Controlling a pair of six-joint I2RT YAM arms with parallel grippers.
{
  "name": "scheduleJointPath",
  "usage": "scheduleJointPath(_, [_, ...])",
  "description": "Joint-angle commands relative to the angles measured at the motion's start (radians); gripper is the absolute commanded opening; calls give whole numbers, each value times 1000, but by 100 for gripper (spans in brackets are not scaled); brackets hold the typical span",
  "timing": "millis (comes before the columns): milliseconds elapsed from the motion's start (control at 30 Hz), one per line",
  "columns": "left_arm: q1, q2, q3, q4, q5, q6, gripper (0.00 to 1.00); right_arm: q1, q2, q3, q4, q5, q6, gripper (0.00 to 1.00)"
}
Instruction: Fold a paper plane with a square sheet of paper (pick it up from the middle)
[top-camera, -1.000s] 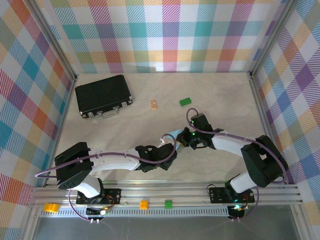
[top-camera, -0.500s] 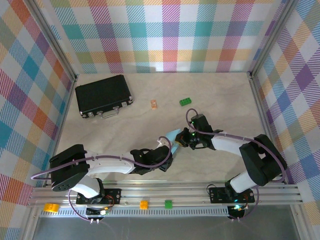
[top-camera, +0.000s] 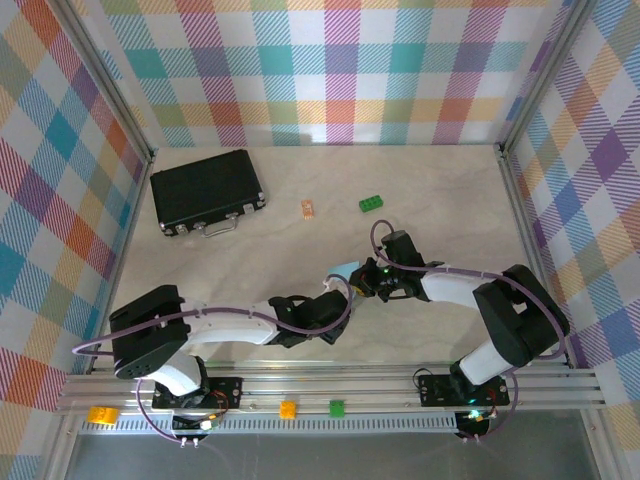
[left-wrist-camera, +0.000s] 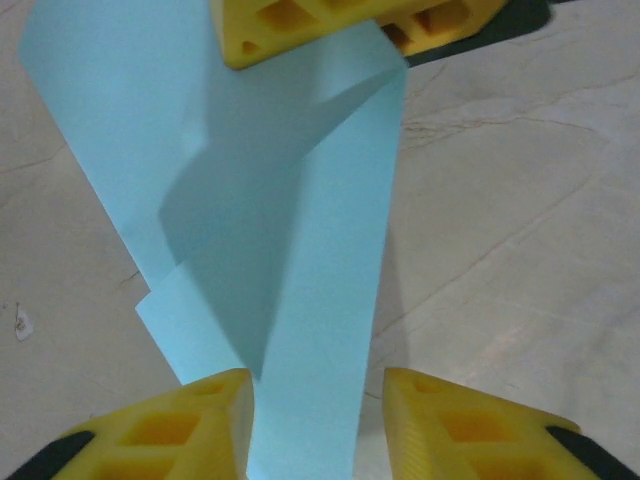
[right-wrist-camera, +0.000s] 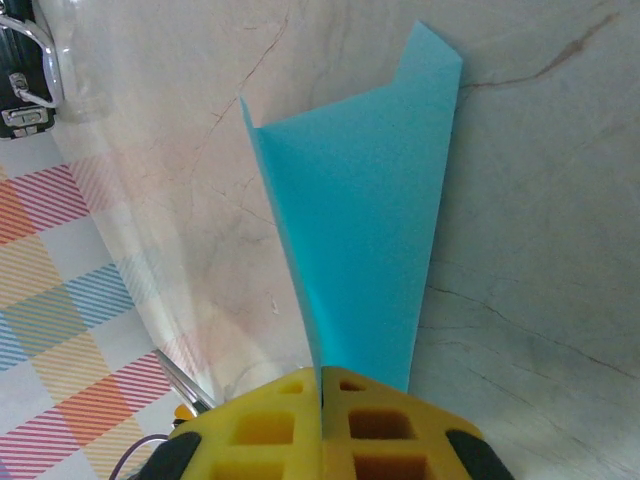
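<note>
The square sheet of paper is folded into a slim light blue paper plane (top-camera: 344, 270), held just above the table's middle. My right gripper (right-wrist-camera: 322, 400) is shut on one narrow end of the paper plane (right-wrist-camera: 370, 230), which stands on edge between its pads. My left gripper (left-wrist-camera: 318, 420) is at the other end, open. The paper plane (left-wrist-camera: 300, 200) runs between its jaws, against the left finger (left-wrist-camera: 170, 425), with a gap to the right finger (left-wrist-camera: 470, 425). In the top view the left gripper (top-camera: 337, 289) and the right gripper (top-camera: 366, 275) nearly meet.
A black case (top-camera: 207, 190) lies at the far left. A green brick (top-camera: 371, 203) and a small orange piece (top-camera: 308, 208) sit beyond the grippers. Orange (top-camera: 287, 408), green (top-camera: 337, 407) and yellow (top-camera: 100, 413) bricks rest on the front rail.
The left arm drew its gripper a little to the left, then came back right toward the paper plane. The right gripper kept hold of the paper plane and hardly moved.
</note>
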Motion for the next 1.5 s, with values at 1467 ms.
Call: scheduleJointPath(1467, [-55,117,103,-131,-195,1,24,1,26,17,33,-31,30,0])
